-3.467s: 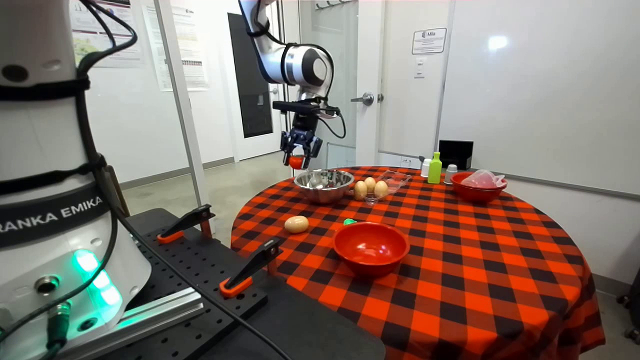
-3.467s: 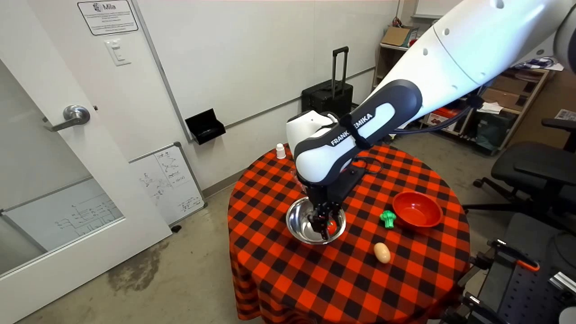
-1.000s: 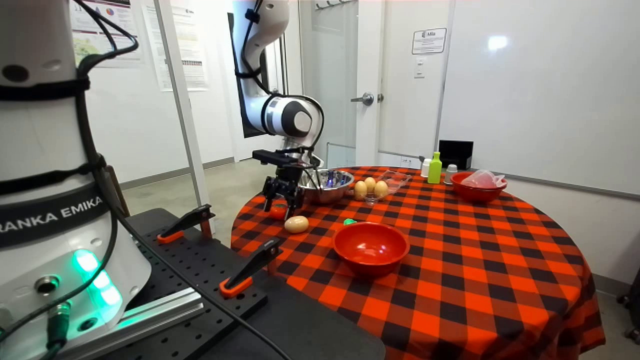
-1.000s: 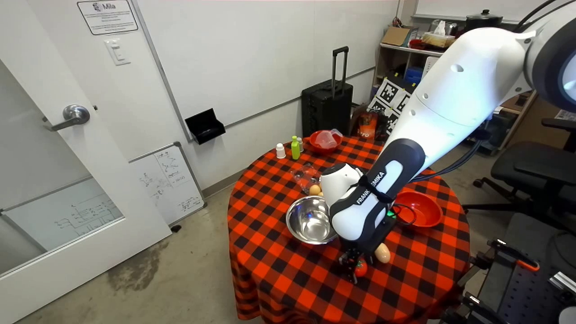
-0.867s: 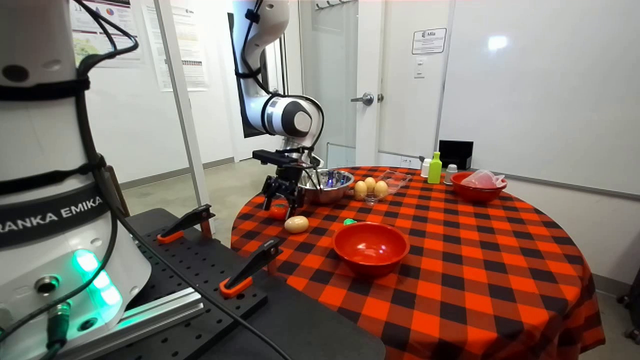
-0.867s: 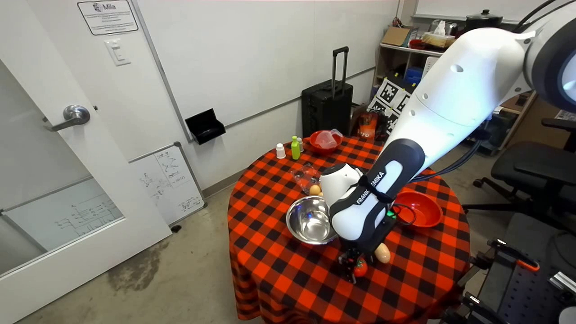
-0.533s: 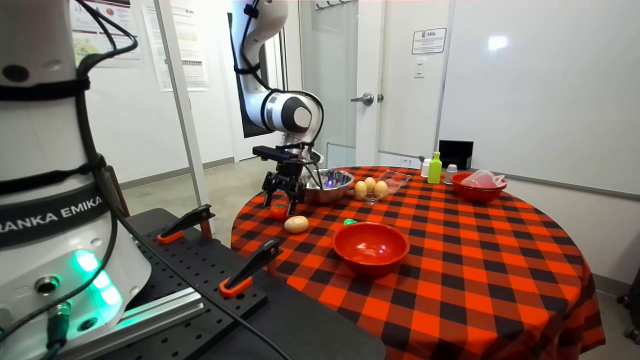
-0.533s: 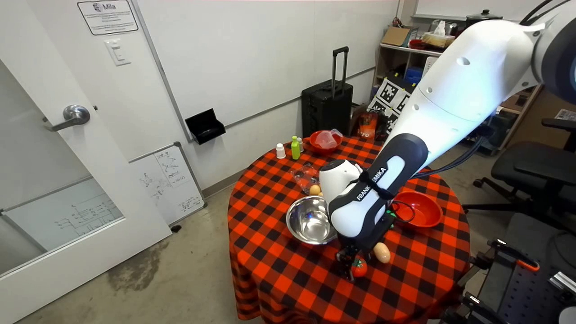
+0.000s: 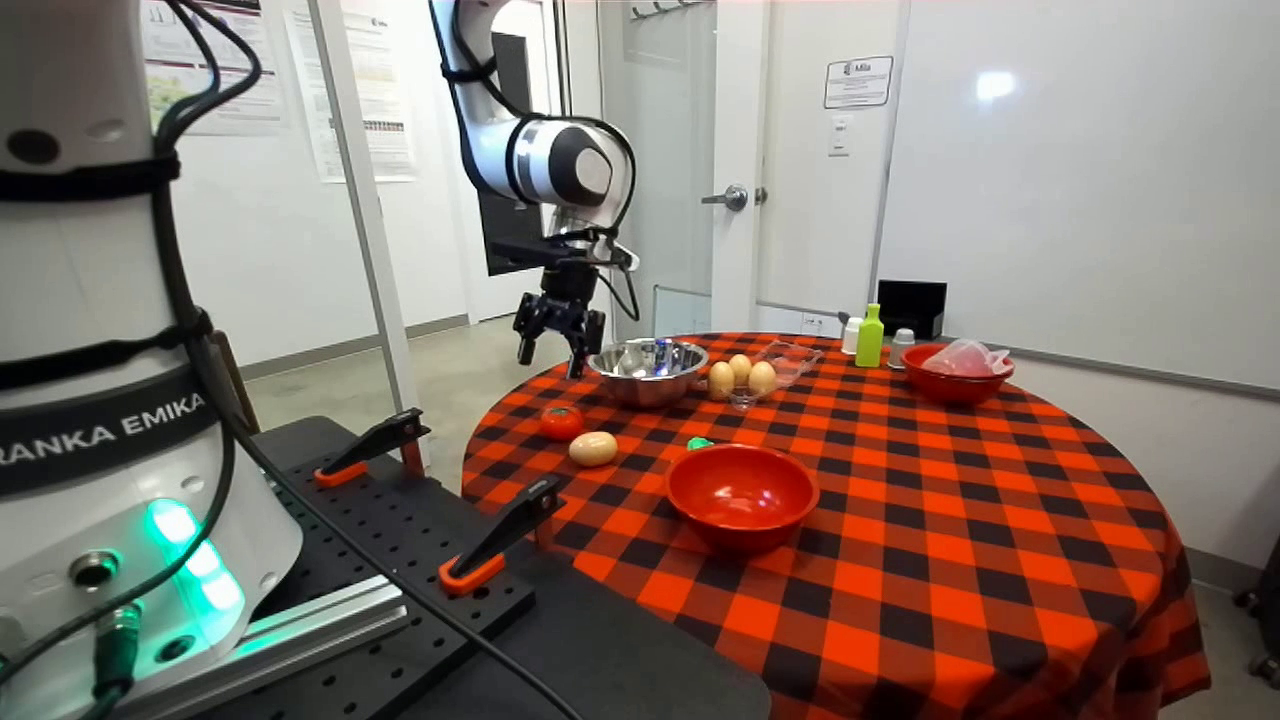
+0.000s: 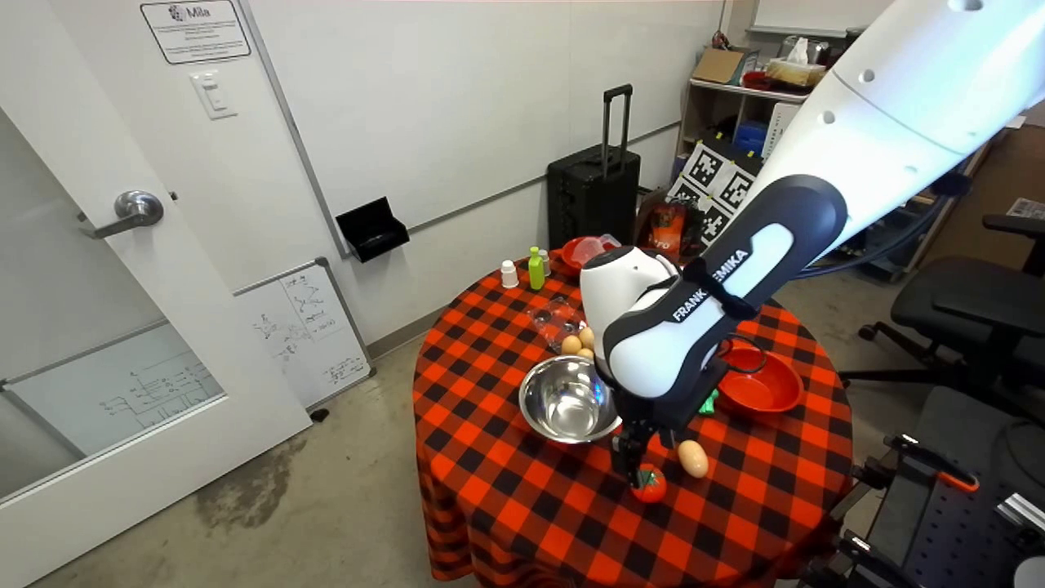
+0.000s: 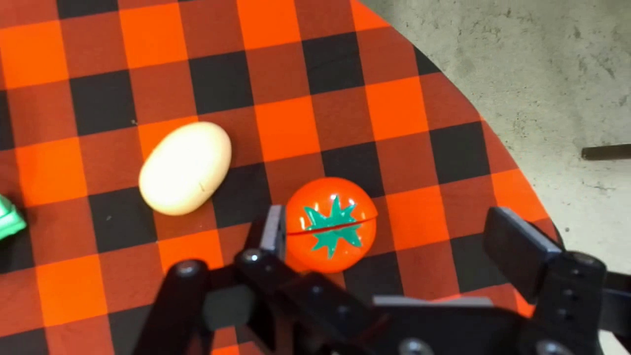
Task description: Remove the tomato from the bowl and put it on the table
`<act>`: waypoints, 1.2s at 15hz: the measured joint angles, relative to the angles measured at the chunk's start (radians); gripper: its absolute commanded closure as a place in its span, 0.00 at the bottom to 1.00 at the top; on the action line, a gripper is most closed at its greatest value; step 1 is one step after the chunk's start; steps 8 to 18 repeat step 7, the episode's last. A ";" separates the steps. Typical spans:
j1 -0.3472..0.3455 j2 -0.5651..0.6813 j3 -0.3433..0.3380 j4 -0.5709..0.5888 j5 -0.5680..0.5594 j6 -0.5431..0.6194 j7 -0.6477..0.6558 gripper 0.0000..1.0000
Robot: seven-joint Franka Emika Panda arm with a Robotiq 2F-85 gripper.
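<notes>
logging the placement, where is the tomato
In an exterior view, the tomato sits near the left edge of the checkered table, just behind and left of the lone egg, outside the silver bowl.

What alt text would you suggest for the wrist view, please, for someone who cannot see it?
A red tomato with green leaves rests on a red-and-black checkered table, a pale egg lying apart at left. The open gripper spans the foreground, holding nothing; a green object is cut off at the left edge.

Big whiteboard (image 9: 1090, 200) on the wall (image 9: 1150, 430), with a bright glare spot (image 9: 995, 85) on it. Floor (image 10: 359, 490) is grey and kinda stained, plus there's a black office chair (image 10: 971, 304) and some pretty cluttered shelves (image 10: 747, 89).
</notes>
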 measured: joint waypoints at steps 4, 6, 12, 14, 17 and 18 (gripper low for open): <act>-0.003 -0.089 0.025 -0.037 0.002 -0.027 -0.009 0.00; -0.003 -0.098 0.026 -0.039 0.002 -0.028 -0.009 0.00; -0.003 -0.095 0.026 -0.039 0.002 -0.027 -0.009 0.00; -0.003 -0.095 0.026 -0.039 0.002 -0.027 -0.009 0.00; -0.003 -0.095 0.026 -0.039 0.002 -0.027 -0.009 0.00; -0.003 -0.095 0.026 -0.039 0.002 -0.027 -0.009 0.00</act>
